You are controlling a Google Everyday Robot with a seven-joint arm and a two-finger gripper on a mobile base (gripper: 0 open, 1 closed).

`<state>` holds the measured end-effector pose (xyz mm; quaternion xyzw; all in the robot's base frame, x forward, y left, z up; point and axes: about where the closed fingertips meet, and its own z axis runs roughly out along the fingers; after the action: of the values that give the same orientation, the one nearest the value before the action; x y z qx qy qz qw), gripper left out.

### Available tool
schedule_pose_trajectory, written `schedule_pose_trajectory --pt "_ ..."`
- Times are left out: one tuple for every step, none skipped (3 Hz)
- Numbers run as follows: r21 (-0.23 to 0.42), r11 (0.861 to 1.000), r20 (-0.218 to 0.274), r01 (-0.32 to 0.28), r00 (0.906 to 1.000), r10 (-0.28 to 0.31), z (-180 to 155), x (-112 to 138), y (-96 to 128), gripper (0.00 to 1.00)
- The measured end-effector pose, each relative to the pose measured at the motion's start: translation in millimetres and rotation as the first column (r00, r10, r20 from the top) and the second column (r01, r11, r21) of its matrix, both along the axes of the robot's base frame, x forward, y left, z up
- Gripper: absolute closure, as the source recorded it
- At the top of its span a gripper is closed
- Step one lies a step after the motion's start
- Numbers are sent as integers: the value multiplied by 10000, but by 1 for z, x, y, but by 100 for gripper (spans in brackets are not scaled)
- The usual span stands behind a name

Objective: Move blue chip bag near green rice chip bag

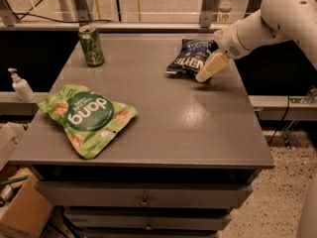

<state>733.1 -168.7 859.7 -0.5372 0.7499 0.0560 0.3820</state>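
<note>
The blue chip bag lies crinkled on the far right part of the grey table, dark navy with white lettering. The green rice chip bag lies flat at the front left, light green with a dark green circle and white "dang" lettering. My gripper comes in from the upper right on a white arm. Its cream-coloured tip is low over the table, right at the blue bag's right edge. The two bags are far apart.
A green drink can stands upright at the table's far left corner. A white pump bottle stands on a ledge left of the table. Drawers sit under the tabletop. A cardboard box is on the floor at lower left.
</note>
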Motion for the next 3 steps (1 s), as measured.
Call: schedule_pose_trajectory --pt "208 9996 -60 198 9998 -197 -10 13 2 0" --pt "382 9987 -145 348 9993 -343 -17 18 4 16" --pt "457 9979 -133 465 9989 -459 -15 19 3 40"
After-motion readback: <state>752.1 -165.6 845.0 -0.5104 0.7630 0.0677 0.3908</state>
